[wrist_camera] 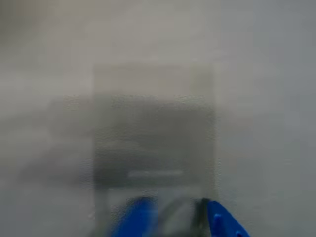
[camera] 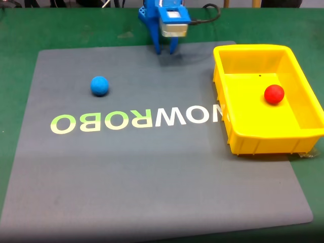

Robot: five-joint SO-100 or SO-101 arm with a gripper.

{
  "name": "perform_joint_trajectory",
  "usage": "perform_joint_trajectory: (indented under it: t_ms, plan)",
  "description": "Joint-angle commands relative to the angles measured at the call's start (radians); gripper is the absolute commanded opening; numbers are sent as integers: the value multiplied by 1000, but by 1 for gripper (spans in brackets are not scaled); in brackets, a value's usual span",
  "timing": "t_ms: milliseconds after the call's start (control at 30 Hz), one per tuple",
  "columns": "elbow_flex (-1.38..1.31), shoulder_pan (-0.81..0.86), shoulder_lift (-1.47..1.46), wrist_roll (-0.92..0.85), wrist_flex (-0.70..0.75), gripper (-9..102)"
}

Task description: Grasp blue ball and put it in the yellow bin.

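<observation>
Nothing of the job is done yet, by my reckoning: the blue ball (camera: 99, 85) lies loose on the grey mat (camera: 152, 167), toward its left edge in the fixed view, well apart from the yellow bin (camera: 253, 144) at the mat's right edge. A red ball (camera: 274, 94) already sits in that bin. My pincer (camera: 165, 51) hangs at the mat's far edge, between ball and bin, its tips a little spread and holding nothing. All remains: reach, grip, carry, drop. The wrist view gives only blurred grey mat and my blue fingertips (wrist_camera: 224, 222); the fixed view alone shows ball and bin.
</observation>
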Motion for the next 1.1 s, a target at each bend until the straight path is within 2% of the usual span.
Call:
perform_joint_trajectory:
  t_ms: [0,200,400,567,833,1067]
  plan:
    - [-80,115,8,-71,-69,32]
    - [-210,295,-106,-238,-176,35]
    - [-483,390,-620,-186,-368,35]
    - [-638,446,-928,-183,-499,35]
    - [-784,502,-1241,-199,-664,35]
    - [-931,514,-1459,-183,-719,35]
